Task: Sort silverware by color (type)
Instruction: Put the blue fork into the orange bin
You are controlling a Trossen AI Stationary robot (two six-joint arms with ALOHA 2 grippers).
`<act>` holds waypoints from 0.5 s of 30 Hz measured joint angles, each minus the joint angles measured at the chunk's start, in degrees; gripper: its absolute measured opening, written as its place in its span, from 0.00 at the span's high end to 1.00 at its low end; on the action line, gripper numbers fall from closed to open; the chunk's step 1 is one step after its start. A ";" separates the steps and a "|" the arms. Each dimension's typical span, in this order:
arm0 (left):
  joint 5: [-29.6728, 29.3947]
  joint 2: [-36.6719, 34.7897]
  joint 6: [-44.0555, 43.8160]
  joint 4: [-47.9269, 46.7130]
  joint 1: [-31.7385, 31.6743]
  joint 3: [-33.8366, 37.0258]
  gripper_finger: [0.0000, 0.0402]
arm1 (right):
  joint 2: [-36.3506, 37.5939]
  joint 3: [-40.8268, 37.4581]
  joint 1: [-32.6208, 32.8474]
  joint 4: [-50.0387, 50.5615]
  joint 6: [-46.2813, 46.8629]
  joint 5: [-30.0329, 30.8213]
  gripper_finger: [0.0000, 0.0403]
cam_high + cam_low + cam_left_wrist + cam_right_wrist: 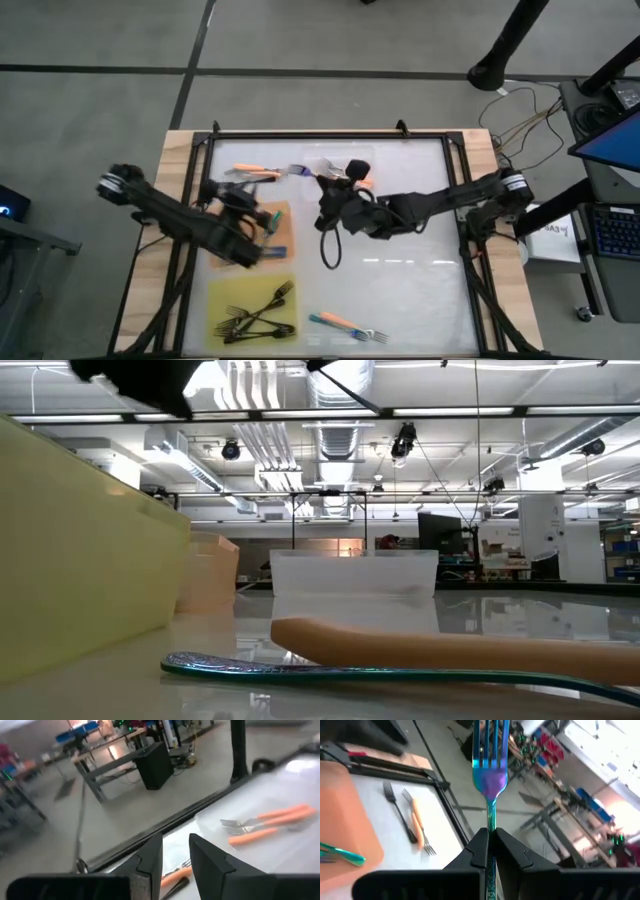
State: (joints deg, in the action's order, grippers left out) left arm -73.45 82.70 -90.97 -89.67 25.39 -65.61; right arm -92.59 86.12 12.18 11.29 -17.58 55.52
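My right gripper (490, 834) (326, 203) is over the table's middle, shut on a fork with a blue-green shimmer (490, 775). My left gripper (175, 851) (250, 215) hovers open above the orange bin (280, 238), holding nothing. Teal forks (272, 218) lie in that bin. Black forks (255, 308) lie piled in the yellow bin (220, 300). Orange-handled forks (255, 172) (265, 820) lie near the far edge. One orange fork and one teal fork (345, 323) lie by the near edge; in the low view they show as an orange handle (450, 645) and a teal handle (350, 672). My right gripper pinches the fork between its two fingers at the thin neck (491, 822) just below the head. The fork lies along the fingers, its tines (490, 740) sticking out past the fingertips (479, 845). It appears lifted clear of the table.
A clear plastic tray (355, 575) (330, 160) stands at the far middle of the table. A black fork (399, 815) and an orange fork (420, 826) lie beside the orange bin (342, 815). A dark frame (330, 134) borders the tabletop.
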 joint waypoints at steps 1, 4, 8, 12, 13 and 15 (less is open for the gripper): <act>-0.13 -3.09 -1.67 0.81 -0.08 3.20 0.81 | 0.20 -0.03 -0.42 0.70 0.84 -0.19 0.97; -0.03 -11.88 -4.55 8.23 -0.20 12.28 0.81 | 0.36 -0.04 -1.59 0.80 3.12 -2.42 0.97; 0.02 -21.56 8.42 33.25 0.07 22.63 0.81 | -0.47 -0.04 -3.27 0.33 6.26 -10.36 0.97; 5.83 -27.80 43.69 71.69 -0.51 31.48 0.81 | -2.18 -0.10 -4.72 -0.68 8.52 -13.78 0.97; 8.25 -28.77 52.72 81.66 -0.84 33.50 0.81 | -2.53 -0.10 -5.07 -1.22 8.66 -13.76 0.97; 11.96 -29.97 68.39 101.12 -1.33 37.60 0.81 | -3.03 -0.10 -5.60 -1.23 9.23 -13.74 0.97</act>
State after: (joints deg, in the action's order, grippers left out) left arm -61.49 52.73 -22.58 11.44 24.06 -28.01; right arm -95.62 86.02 6.58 10.06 -8.35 41.78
